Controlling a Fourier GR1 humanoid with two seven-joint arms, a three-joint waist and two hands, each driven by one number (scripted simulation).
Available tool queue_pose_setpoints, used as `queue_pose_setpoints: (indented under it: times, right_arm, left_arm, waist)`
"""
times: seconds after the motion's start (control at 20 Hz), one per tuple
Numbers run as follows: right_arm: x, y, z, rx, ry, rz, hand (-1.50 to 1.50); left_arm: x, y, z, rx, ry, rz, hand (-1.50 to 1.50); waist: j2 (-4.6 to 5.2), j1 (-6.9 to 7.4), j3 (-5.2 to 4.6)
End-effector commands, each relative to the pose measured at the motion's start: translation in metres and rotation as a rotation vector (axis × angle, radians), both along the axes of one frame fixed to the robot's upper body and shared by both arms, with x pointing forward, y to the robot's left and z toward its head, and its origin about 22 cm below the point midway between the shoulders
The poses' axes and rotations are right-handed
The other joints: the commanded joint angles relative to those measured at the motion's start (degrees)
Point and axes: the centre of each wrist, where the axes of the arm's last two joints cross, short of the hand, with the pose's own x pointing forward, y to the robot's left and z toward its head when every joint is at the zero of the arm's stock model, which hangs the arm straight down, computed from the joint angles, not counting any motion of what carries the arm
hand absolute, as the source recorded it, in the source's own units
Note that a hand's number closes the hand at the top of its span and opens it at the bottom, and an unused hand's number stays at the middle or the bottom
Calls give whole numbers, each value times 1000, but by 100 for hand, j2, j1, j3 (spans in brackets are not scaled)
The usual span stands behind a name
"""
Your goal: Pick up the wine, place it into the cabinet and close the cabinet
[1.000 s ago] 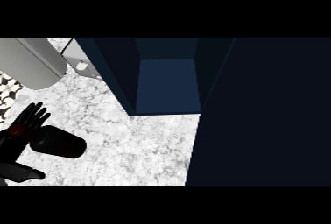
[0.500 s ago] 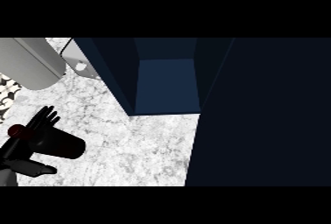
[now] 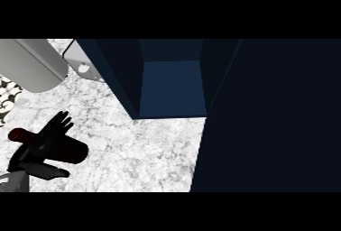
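The wine bottle (image 3: 75,151) is dark with a dark red top (image 3: 18,134) and lies tilted on the marble counter at the lower left. My left hand (image 3: 44,143) is across its middle, fingers straight and pointing up and right, with the thumb (image 3: 52,172) spread below the bottle. The hand hides the bottle's mid part. The navy cabinet (image 3: 170,88) stands open at the top centre, its blue inside bare. My right hand does not show.
A broad dark cabinet panel (image 3: 279,117) fills the right side. A grey rounded object (image 3: 33,63) and a small white item (image 3: 83,67) sit at the top left. Black-and-white patterned tiles (image 3: 6,97) run along the left edge. Marble counter (image 3: 146,153) lies between bottle and cabinet.
My left hand has slid to the right over the bottle, and its fingers now reach past the bottle's upper side. The bottle has barely moved.
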Motion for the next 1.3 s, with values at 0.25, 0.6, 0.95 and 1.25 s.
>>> queue_pose_setpoints:
  times: [0.25,0.6,0.95,1.25]
  right_arm:
    - [-28,-14,16,4,-86,-24,-150]
    - [-19,-11,8,-3,-70,-25,-150]
    - [-25,-10,6,12,-72,-35,-150]
    - [-28,-14,4,-15,-44,-34,-150]
  left_arm:
    - [6,-4,-5,-140,-94,-64,-150]
    - [-16,-12,-30,-199,-89,-50,150]
    - [-4,-20,-23,-136,-199,-45,150]
    - [3,-61,-30,-115,-240,-6,150]
  waist:
    - [-15,-19,-2]
    - [21,5,-3]
    - [-7,34,5]
    - [-33,125,23]
